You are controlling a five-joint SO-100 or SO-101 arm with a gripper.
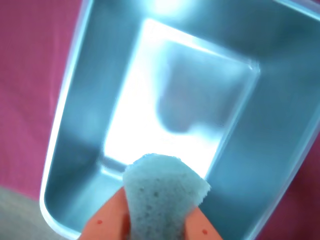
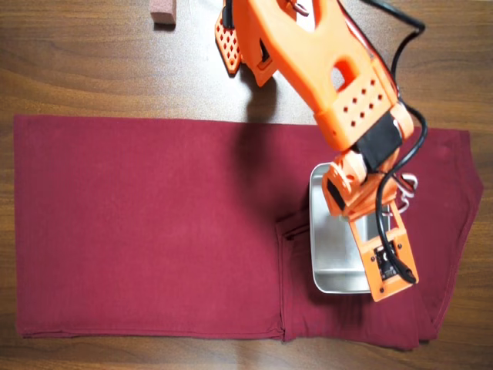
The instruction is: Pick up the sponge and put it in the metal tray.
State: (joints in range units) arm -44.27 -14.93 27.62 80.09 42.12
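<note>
In the wrist view the sponge (image 1: 160, 192), a pale foam block, is squeezed between my orange fingers (image 1: 102, 222) at the bottom edge, so the gripper (image 1: 152, 220) is shut on it. It hangs above the inside of the shiny metal tray (image 1: 75, 160), whose bright floor fills most of that view. From overhead, the tray (image 2: 331, 254) lies on the right part of the cloth, with the orange arm and wrist covering its right half. The sponge and the fingertips are hidden under the arm in the overhead view.
A dark red cloth (image 2: 146, 239) covers most of the wooden table (image 2: 92, 69). A reddish-pink block (image 2: 163, 11) sits at the table's top edge, left of the arm's base. Black cables (image 2: 408, 154) loop beside the wrist.
</note>
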